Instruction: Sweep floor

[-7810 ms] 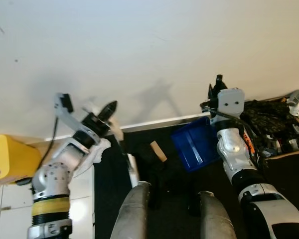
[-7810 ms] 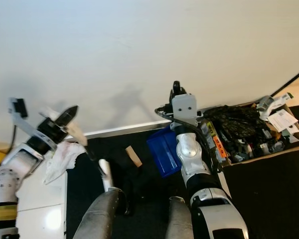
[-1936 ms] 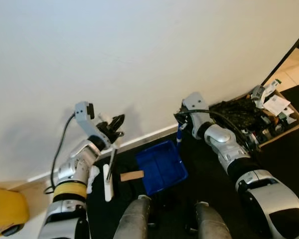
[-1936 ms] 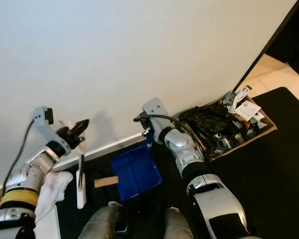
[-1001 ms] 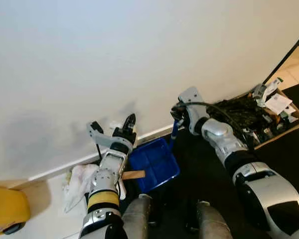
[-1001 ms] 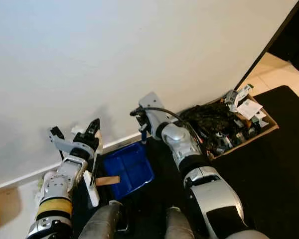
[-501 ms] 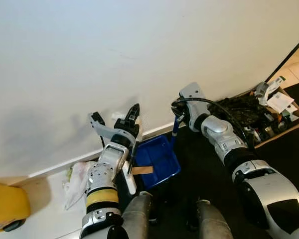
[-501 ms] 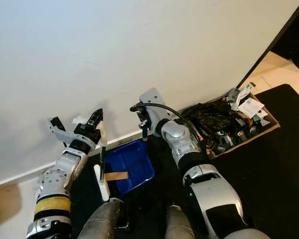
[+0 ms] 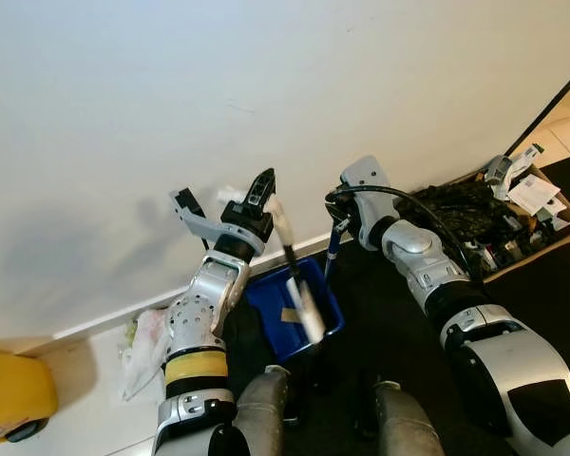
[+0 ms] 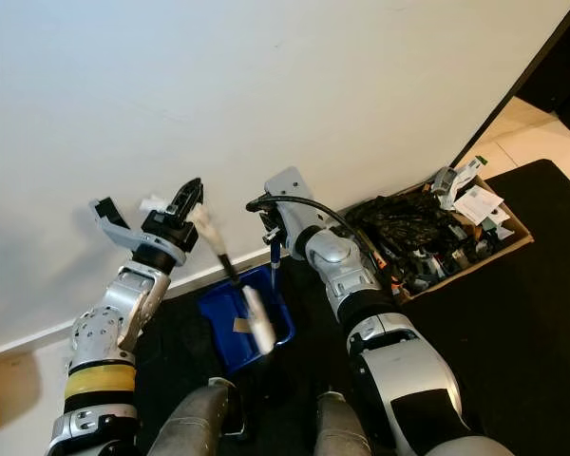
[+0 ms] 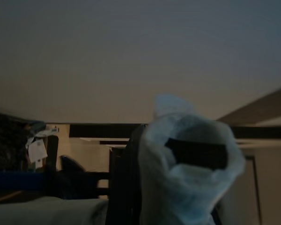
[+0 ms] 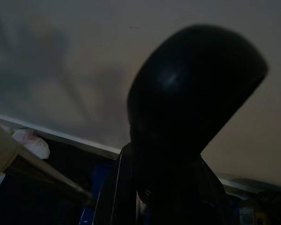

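Left tool (image 9: 259, 195) grips brush (image 9: 299, 290) over blue dustpan (image 9: 271, 304); right tool (image 9: 334, 220) grips dustpan's handle (image 9: 331, 253).

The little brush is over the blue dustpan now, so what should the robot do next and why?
Probably tap or shake the brush gently inside the blue dustpan. The left gripper holds the brush's handle, its white head lies over the pan beside a tan scrap, and the right gripper steadies the pan's upright handle.
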Robot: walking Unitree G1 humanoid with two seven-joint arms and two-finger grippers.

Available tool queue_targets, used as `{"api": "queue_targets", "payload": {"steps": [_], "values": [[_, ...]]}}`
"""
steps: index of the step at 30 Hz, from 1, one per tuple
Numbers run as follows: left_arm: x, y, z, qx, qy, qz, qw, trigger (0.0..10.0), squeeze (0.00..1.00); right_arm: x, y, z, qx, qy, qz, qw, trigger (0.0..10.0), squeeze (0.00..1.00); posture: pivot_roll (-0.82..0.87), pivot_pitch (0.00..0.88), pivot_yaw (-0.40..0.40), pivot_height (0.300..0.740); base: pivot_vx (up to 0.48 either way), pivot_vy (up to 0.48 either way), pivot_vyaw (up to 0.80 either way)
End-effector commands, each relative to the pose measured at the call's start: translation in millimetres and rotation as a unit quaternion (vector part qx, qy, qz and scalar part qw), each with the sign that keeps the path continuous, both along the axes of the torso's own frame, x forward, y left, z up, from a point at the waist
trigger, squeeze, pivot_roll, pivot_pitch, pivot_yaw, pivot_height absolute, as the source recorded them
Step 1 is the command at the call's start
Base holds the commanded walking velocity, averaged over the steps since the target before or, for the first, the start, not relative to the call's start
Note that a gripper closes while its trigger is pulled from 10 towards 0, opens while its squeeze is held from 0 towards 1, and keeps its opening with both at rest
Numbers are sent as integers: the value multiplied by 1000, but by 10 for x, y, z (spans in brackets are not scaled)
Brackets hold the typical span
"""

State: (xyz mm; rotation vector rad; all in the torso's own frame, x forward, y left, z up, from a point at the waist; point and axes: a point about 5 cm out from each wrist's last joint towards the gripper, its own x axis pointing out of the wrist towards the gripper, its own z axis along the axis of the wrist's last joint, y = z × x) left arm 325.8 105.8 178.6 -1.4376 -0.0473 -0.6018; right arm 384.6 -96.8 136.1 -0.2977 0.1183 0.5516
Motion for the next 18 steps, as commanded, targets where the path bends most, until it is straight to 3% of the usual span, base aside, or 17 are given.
{"api": "queue_targets", "payload": {"steps": [1, 2, 4, 5, 7, 8, 11, 12, 14, 18], "values": [[-66, -391, 114, -11, -15, -38, 999, 10000, 0, -106, -76, -299, -14, 58, -17, 998, 10000, 0, 145, 328, 49, 740, 0, 0, 0], [-84, -298, 114, 73, -29, -29, 997, 10000, 0, -109, -83, -305, -13, 58, -18, 998, 10000, 0, 152, 325, 53, 740, 0, 0, 0], [-153, -64, 173, 201, -74, -7, 977, 10000, 0, -116, -101, -318, -13, 59, -20, 998, 10000, 0, 156, 326, 58, 740, 0, 0, 0], [-187, 38, 206, 236, -86, -1, 968, 10000, 0, -121, -110, -326, -13, 59, -21, 998, 10000, 0, 162, 325, 58, 740, 0, 0, 0], [-187, 38, 206, 236, -86, -1, 968, 10000, 0, -121, -110, -326, -13, 59, -21, 998, 10000, 0, 162, 325, 58, 740, 0, 0, 0], [-246, 400, 300, 303, -96, 34, 947, 10000, 0, -131, -130, -346, -12, 60, -23, 998, 10000, 0, 181, 324, 65, 740, 0, 0, 0], [-358, 918, 430, 394, -89, 82, 911, 10000, 0, -144, -144, -370, -12, 63, -24, 998, 10000, 0, 193, 327, 67, 740, 0, 0, 0], [-358, 918, 430, 394, -89, 82, 911, 10000, 0, -144, -144, -370, -12, 63, -24, 998, 10000, 0, 193, 327, 67, 740, 0, 0, 0], [-408, 1077, 457, 418, -79, 99, 900, 10000, 0, -149, -140, -380, -11, 64, -24, 998, 10000, 0, 198, 329, 66, 740, 0, 0, 0], [-444, 1152, 449, 432, -70, 104, 893, 10000, 0, -153, -134, -386, -11, 65, -24, 998, 10000, 0, 198, 329, 66, 740, 0, 0, 0]]}}
